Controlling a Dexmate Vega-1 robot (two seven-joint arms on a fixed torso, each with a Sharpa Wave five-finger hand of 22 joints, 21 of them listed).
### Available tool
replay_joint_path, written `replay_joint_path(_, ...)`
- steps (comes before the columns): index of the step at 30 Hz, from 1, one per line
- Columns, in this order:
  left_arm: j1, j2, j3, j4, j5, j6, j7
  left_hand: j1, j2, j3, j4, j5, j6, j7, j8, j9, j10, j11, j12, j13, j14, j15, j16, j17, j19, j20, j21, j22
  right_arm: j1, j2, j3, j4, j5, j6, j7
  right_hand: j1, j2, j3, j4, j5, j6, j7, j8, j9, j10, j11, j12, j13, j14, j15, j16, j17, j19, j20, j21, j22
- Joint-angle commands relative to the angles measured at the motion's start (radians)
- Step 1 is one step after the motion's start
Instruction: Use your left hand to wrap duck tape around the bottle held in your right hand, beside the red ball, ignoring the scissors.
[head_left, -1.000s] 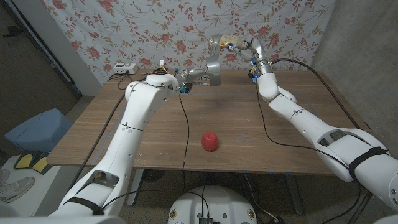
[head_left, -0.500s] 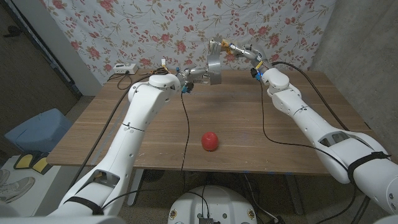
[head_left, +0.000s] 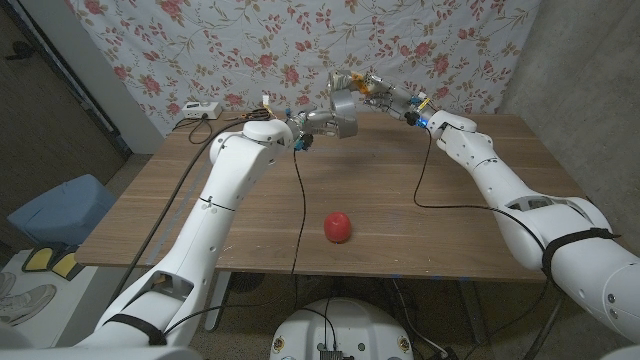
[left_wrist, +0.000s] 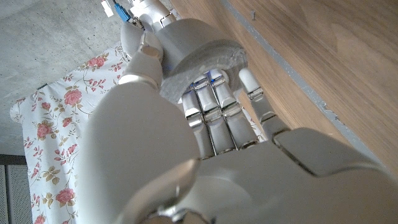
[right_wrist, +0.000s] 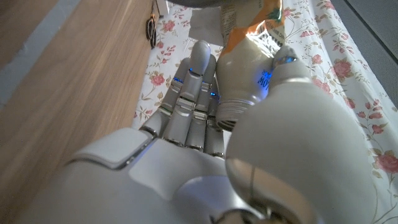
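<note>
1. Up at the far side of the wooden table (head_left: 400, 210), the head view shows both hands meeting in the air above the far edge. The left hand (head_left: 318, 121) grips a grey roll of tape (head_left: 341, 110), its fingers closed on the roll. The right hand (head_left: 385, 92) comes in from the other side and holds a bottle (head_left: 358, 84); the bottle is small here and mostly covered, so I cannot tell its long axis from this view. Roll and bottle are touching or just beside each other; which of the two is unclear. A red ball (head_left: 338, 226) lies on the table nearer the robot, well apart from both hands. A white box (head_left: 202, 111) sits at the far left corner, in front of a flowered cloth (head_left: 200, 50) that hangs behind the table.

2. Seen from the left wrist, the left hand (left_wrist: 211, 124) has its fingers (left_wrist: 208, 106) laid side by side, reaching into the roll's middle, with the thumb pressed on the roll's outer face. The tape (left_wrist: 199, 59) is a thick grey ring with a fuzzy edge. The tabletop (left_wrist: 311, 43) runs alongside.

3. Seen from the right wrist, the right hand (right_wrist: 205, 149) clasps the bottle (right_wrist: 249, 68) between thumb and close-set fingers (right_wrist: 189, 106). The bottle's threaded, capless mouth points back toward the palm, and its long axis runs along the fingers, away from the wrist. It is pale plastic with an orange label. Scissors (right_wrist: 152, 28) lie on the table's far edge.
</note>
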Motion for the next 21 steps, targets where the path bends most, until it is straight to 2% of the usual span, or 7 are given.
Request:
replay_joint_path(1, -0.010, 0.014, 0.035, -0.003, 0.039, -0.003, 0.024, 0.182, 0.198, 0.001, 0.003, 0.008, 0.023, 0.018, -0.001, 0.003, 0.116, -0.097, 0.010, 0.176, 0.031, -0.120, 0.007, 0.380, 0.001, -0.007, 0.004, 0.002, 0.020, 0.055, 0.150, 0.036, 0.109, -0.280, 0.165, 0.284, 0.253, 0.058, 0.015, -0.005, 0.363, -0.063, 0.008, 0.009, 0.297, -0.088, 0.007, -0.004, 0.141, -0.133, 0.025, 0.002, 0.026, 0.021, 0.023, -0.003)
replay_joint_path(2, -0.010, 0.017, 0.041, -0.007, 0.047, -0.002, 0.029, 0.182, 0.198, 0.001, 0.003, 0.008, 0.023, 0.019, -0.001, 0.003, 0.117, -0.095, 0.010, 0.176, 0.031, -0.120, 0.008, 0.380, 0.001, -0.006, 0.004, 0.002, 0.020, 0.056, 0.158, 0.034, 0.111, -0.292, 0.169, 0.287, 0.253, 0.063, 0.010, -0.006, 0.364, -0.062, 0.009, 0.013, 0.309, -0.078, 0.013, 0.000, 0.143, -0.133, 0.029, 0.002, 0.027, 0.026, 0.027, -0.003)
replay_joint_path(3, -0.010, 0.023, 0.048, -0.011, 0.057, 0.001, 0.033, 0.182, 0.198, 0.000, 0.003, 0.008, 0.022, 0.019, -0.002, 0.003, 0.117, -0.094, 0.010, 0.177, 0.031, -0.119, 0.007, 0.381, 0.000, -0.007, 0.004, 0.002, 0.015, 0.059, 0.166, 0.023, 0.112, -0.296, 0.166, 0.289, 0.252, 0.068, 0.006, -0.007, 0.365, -0.054, 0.010, 0.017, 0.309, -0.078, 0.015, 0.005, 0.151, -0.134, 0.036, 0.003, 0.034, 0.030, 0.032, -0.004)
replay_joint_path(7, -0.008, 0.027, 0.057, -0.025, 0.074, 0.019, 0.039, 0.184, 0.197, 0.000, 0.002, 0.008, 0.023, 0.019, -0.001, 0.003, 0.118, -0.096, 0.010, 0.176, 0.032, -0.121, 0.007, 0.382, 0.001, -0.008, 0.005, 0.002, -0.003, 0.062, 0.195, -0.008, 0.107, -0.291, 0.140, 0.288, 0.252, 0.074, 0.003, -0.011, 0.368, -0.052, 0.012, 0.022, 0.314, -0.076, 0.014, 0.003, 0.149, -0.131, 0.041, 0.004, 0.037, 0.031, 0.037, -0.006)
replay_joint_path(14, -0.010, 0.025, 0.058, -0.033, 0.085, 0.035, 0.037, 0.188, 0.195, -0.002, 0.000, 0.008, 0.027, 0.019, 0.000, 0.003, 0.119, -0.097, 0.009, 0.176, 0.035, -0.123, 0.008, 0.383, 0.003, -0.010, 0.006, 0.002, 0.014, 0.072, 0.214, 0.063, 0.087, -0.281, 0.148, 0.293, 0.246, 0.085, -0.007, -0.016, 0.371, -0.047, 0.012, 0.026, 0.322, -0.070, 0.012, -0.002, 0.157, -0.127, 0.053, 0.004, 0.042, 0.035, 0.044, -0.008)
replay_joint_path(21, -0.021, 0.042, 0.089, -0.043, 0.142, 0.039, 0.063, 0.187, 0.198, -0.004, 0.003, 0.008, 0.026, 0.020, -0.001, 0.003, 0.121, -0.096, 0.009, 0.177, 0.035, -0.119, 0.005, 0.382, 0.003, -0.009, 0.008, 0.002, 0.050, 0.079, 0.230, 0.141, 0.083, -0.341, 0.178, 0.293, 0.242, 0.097, -0.017, -0.023, 0.376, -0.042, 0.013, 0.032, 0.329, -0.070, 0.011, -0.004, 0.157, -0.127, 0.062, 0.004, 0.042, 0.036, 0.048, -0.011)
